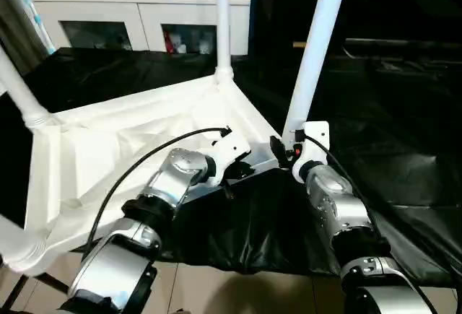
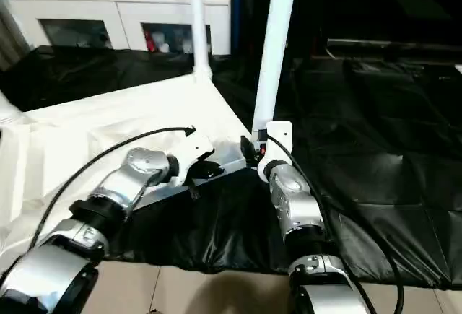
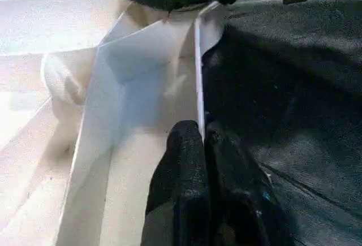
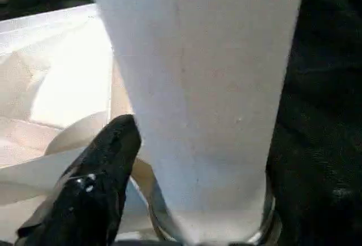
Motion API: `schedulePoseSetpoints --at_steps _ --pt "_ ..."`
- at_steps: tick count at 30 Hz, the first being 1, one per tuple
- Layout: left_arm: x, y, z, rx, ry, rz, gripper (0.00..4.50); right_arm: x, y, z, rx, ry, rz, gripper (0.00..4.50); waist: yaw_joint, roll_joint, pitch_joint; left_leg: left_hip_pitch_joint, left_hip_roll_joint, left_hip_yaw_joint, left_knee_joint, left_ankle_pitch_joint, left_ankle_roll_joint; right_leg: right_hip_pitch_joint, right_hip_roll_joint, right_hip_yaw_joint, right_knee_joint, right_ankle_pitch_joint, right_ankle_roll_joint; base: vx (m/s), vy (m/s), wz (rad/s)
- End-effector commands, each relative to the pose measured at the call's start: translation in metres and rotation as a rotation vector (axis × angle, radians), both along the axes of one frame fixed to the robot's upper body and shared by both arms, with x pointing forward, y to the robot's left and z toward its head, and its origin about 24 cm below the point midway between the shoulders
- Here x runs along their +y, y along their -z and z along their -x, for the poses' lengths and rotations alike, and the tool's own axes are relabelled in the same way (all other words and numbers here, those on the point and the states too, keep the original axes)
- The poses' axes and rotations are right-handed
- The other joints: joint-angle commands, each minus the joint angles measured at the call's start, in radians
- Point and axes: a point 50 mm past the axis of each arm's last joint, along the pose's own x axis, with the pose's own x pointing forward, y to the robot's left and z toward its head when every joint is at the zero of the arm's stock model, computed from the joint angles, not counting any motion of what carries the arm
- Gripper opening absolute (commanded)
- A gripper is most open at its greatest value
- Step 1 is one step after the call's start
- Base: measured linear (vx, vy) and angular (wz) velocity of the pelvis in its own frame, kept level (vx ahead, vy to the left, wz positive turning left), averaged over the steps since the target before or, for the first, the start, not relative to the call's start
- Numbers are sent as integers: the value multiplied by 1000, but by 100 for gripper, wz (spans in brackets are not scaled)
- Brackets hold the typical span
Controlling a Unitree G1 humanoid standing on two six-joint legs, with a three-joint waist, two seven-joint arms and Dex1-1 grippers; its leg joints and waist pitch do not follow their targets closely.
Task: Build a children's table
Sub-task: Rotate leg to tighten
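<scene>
From the head views, the children's table (image 1: 137,148) lies upside down on black sheeting (image 1: 404,162), legs pointing up. The right tool (image 1: 289,148) sits at the base of the near leg (image 1: 317,47) in its corner socket. The left tool (image 1: 234,173) meets the tabletop's near rim. A white cabinet (image 1: 144,18) stands behind.

Left wrist view: the left tool (image 3: 202,138) pinches the thin rim (image 3: 198,70), fingers closed on it.

Right wrist view: the leg (image 4: 209,87) stands against one black finger (image 4: 107,161); I cannot tell the grip.
</scene>
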Motion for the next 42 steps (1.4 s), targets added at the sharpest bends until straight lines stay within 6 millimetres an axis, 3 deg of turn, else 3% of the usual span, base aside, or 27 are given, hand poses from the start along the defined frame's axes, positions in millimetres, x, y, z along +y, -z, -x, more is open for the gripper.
schedulePoseSetpoints --at_steps 1,2,3,5,6,8,10,11,13,16,18,21,22,25,30,31,33,34,36,37,42 --pt "-30 -16 9 -52 190 82 0 37 9 12 44 -251 2 371 1 6 -56 -4 34 -11 -74 -329 33 38 -58 45 -60 -249 -183 0 0 0" --pt "-29 -16 9 -50 200 82 0 36 9 12 41 -263 7 371 0 6 -56 -6 34 -10 -73 -323 35 40 -58 45 -58 -238 -193 0 0 0" --pt "-24 -16 11 -43 230 81 0 32 7 13 29 -312 27 371 5 6 -63 -4 34 -5 -63 -271 47 41 -59 46 -53 -180 -216 0 0 0" --pt "-15 -15 14 -18 273 80 0 22 4 16 16 -418 60 371 10 2 -69 -17 32 -5 -55 -185 69 53 -57 43 -35 -71 -239 72 -28 2" --pt "-10 -15 15 -9 286 70 0 17 3 18 17 -479 77 371 19 1 -76 -25 29 -1 -39 -79 116 53 -53 44 -13 97 -267 74 -26 1" --pt "-3 -16 15 -1 297 62 0 12 2 22 21 -548 102 371 25 5 -76 -26 31 -1 -32 -54 140 44 -53 41 -8 137 -275 0 0 0" --pt "4 -16 15 13 317 53 0 4 2 27 35 -631 114 371 32 7 -70 -26 35 1 -35 -98 144 44 -57 37 -18 35 -267 0 0 0" --pt "4 -16 15 13 317 53 0 4 2 27 35 -631 114 371 33 4 -66 -24 37 1 -38 -143 128 44 -57 37 -25 -52 -255 0 0 0" --pt "11 -16 16 22 336 39 0 -2 2 32 53 -710 119 371 34 6 -62 -22 40 1 -44 -186 109 42 -59 39 -34 -135 -239 0 0 0" --pt "18 -17 17 36 360 26 0 -8 1 40 73 -810 119 371 35 -1 -56 -15 44 1 -52 -248 71 37 -58 42 -43 -254 -209 0 0 0" --pt "25 -19 18 47 382 16 0 -13 -2 48 90 -908 97 371 36 -7 -57 -16 45 0 -54 -251 68 38 -58 44 -42 -263 -203 0 0 0" --pt "27 -19 19 57 393 13 0 -15 -4 52 100 -948 75 371 43 -5 -61 -19 46 1 -48 -205 83 36 -60 46 -35 -199 -218 0 0 0" --pt "29 -19 19 61 400 8 0 -16 -4 54 109 -977 77 371 46 -16 -62 -20 45 2 -47 -186 86 38 -59 45 -33 -179 -222 0 0 0" --pt "33 -20 21 72 417 -7 0 -19 -4 62 140 -1059 88 371 59 -12 -62 -19 45 3 -44 -168 92 36 -62 45 -30 -182 -220 0 0 0" --pt "38 -21 20 76 428 -20 0 -19 -2 67 175 -1113 87 356 62 -9 -63 -18 45 1 -44 -170 82 36 -60 44 -30 -181 -217 0 0 0" --pt "38 -21 20 78 429 -19 0 -19 -2 67 180 -1116 87 328 63 -8 -63 -18 44 2 -44 -173 79 36 -60 44 -30 -180 -218 0 0 0" --pt "38 -21 21 82 434 -19 0 -20 -3 69 186 -1123 88 322 64 -9 -64 -19 45 1 -44 -172 77 37 -60 44 -28 -175 -220 0 0 0" --pt "38 -21 21 82 434 -19 0 -20 -3 69 186 -1123 88 320 65 -3 -65 -17 45 1 -43 -175 74 35 -60 44 -31 -174 -220 0 0 0" --pt "38 -21 21 83 437 -20 0 -20 -3 69 188 -1125 89 315 66 -6 -66 -18 44 1 -42 -170 73 38 -59 44 -28 -161 -223 0 0 0" --pt "38 -21 21 83 437 -20 0 -20 -3 69 188 -1125 89 286 67 -6 -66 -17 44 1 -42 -167 75 37 -59 44 -26 -151 -225 0 0 0" --pt "36 -21 21 93 443 -9 0 -20 0 75 198 -1129 81 263 70 -1 -67 -18 43 0 -40 -166 73 39 -59 43 -26 -149 -224 0 0 0"
